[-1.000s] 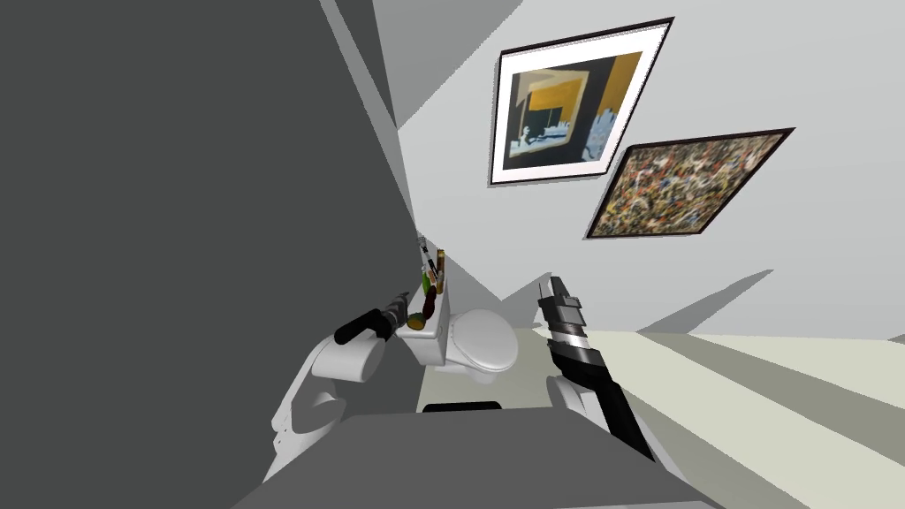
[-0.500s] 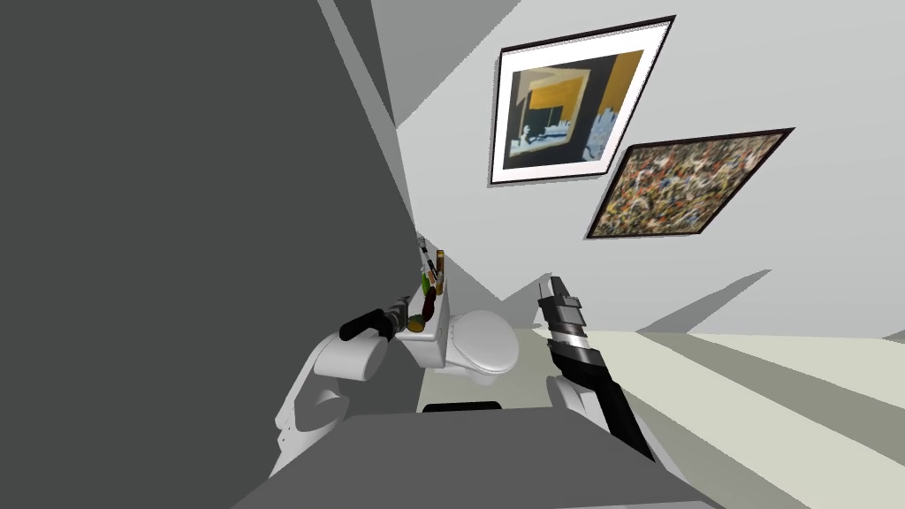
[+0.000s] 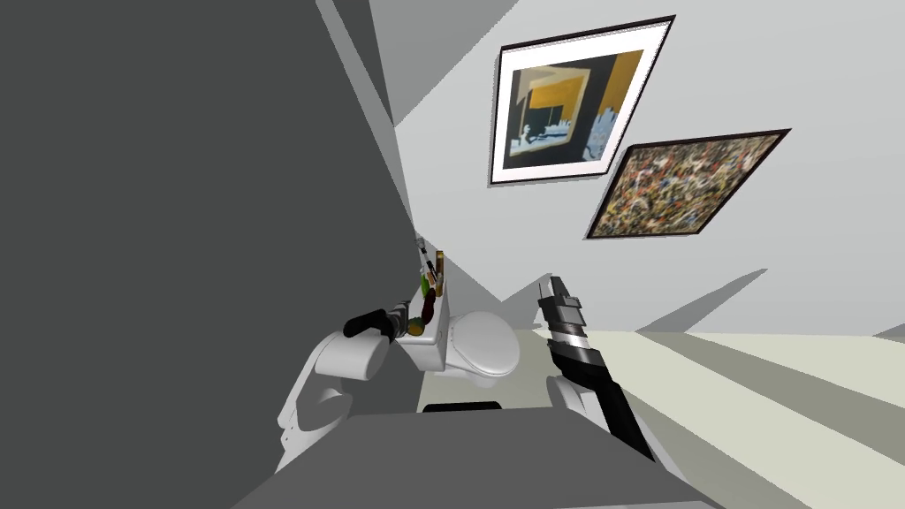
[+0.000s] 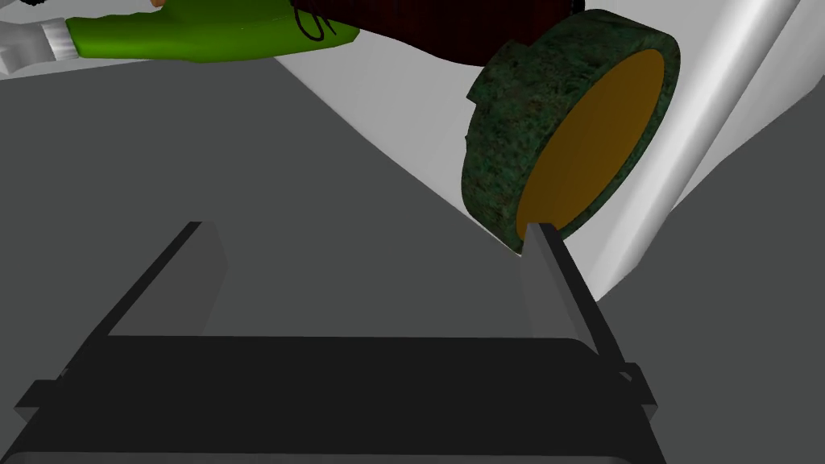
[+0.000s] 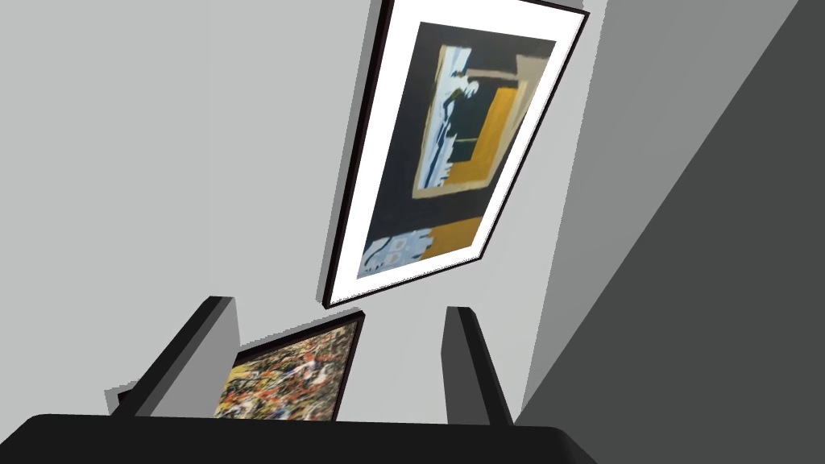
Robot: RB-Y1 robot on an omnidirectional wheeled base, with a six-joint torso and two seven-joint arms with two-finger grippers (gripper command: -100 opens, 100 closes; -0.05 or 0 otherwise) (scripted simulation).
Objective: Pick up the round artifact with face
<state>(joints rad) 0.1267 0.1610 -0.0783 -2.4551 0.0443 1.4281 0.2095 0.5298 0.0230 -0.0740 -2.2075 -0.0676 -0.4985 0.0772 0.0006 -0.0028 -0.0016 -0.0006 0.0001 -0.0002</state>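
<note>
Round dark-green artifact with ochre face (image 4: 499, 153), left of centre in the head view, is not yet grasped; my left gripper (image 4: 372, 229) holds its fingers (image 4: 556, 274) apart, one beside it.

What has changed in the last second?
The left gripper moved a little forward, toward the green disc on the toilet tank. Its fingers are open, and it holds nothing. The right gripper, the disc and the bottles beside it stayed in place.
</note>
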